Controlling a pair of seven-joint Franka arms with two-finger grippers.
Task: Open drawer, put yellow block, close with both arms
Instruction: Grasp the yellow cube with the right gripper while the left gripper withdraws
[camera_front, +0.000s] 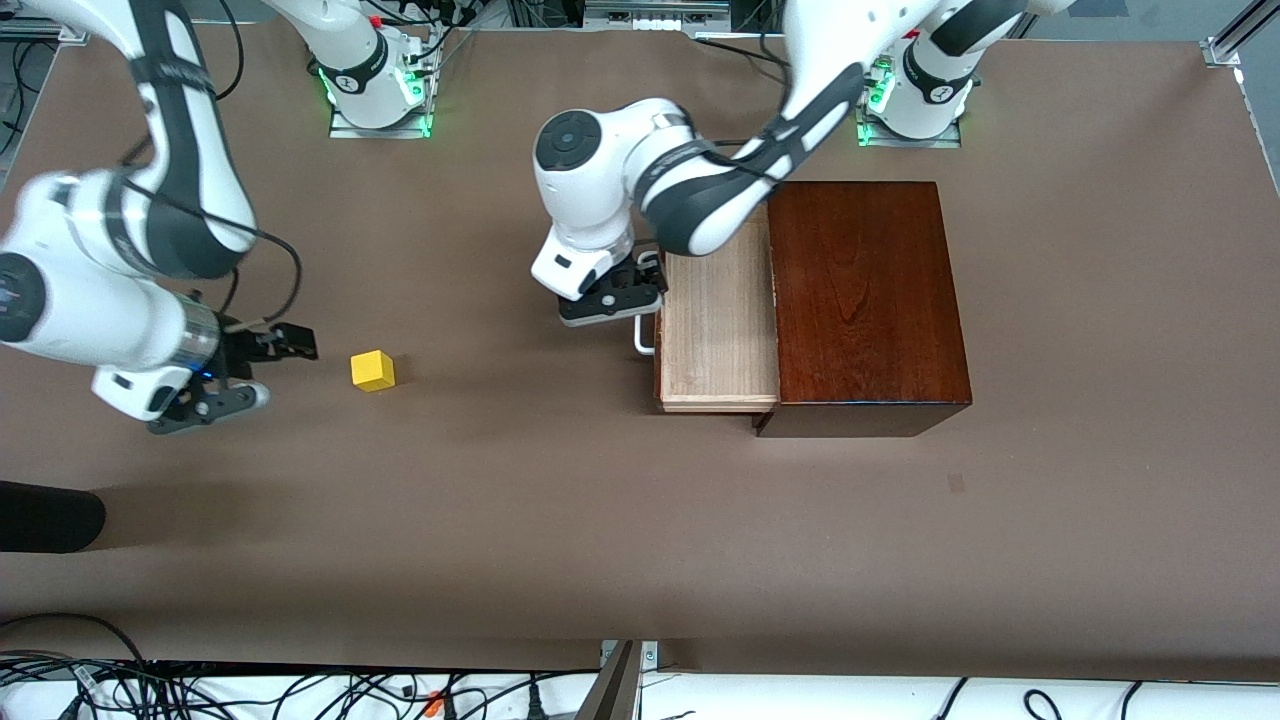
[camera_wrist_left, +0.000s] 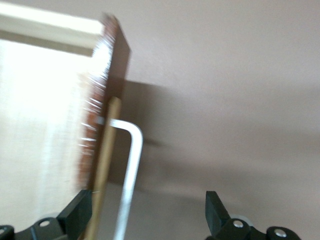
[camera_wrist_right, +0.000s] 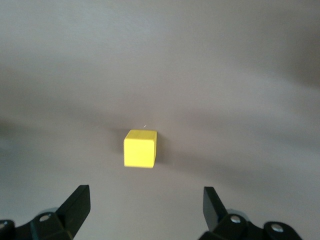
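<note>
Two arms split work: right gripper (camera_front: 250, 368) wide open, empty, lined up w/ yellow block (camera_front: 372, 370) on table beside it. Left gripper (camera_front: 613, 300) open astride white handle (camera_front: 645, 335), drawer (camera_front: 718, 330) pulled out of mahogany box (camera_front: 865, 300), ready for block.

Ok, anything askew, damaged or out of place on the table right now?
Nothing stands out. The drawer sits pulled out square from the box, empty; the yellow block rests flat on the table, with both pincers open.
</note>
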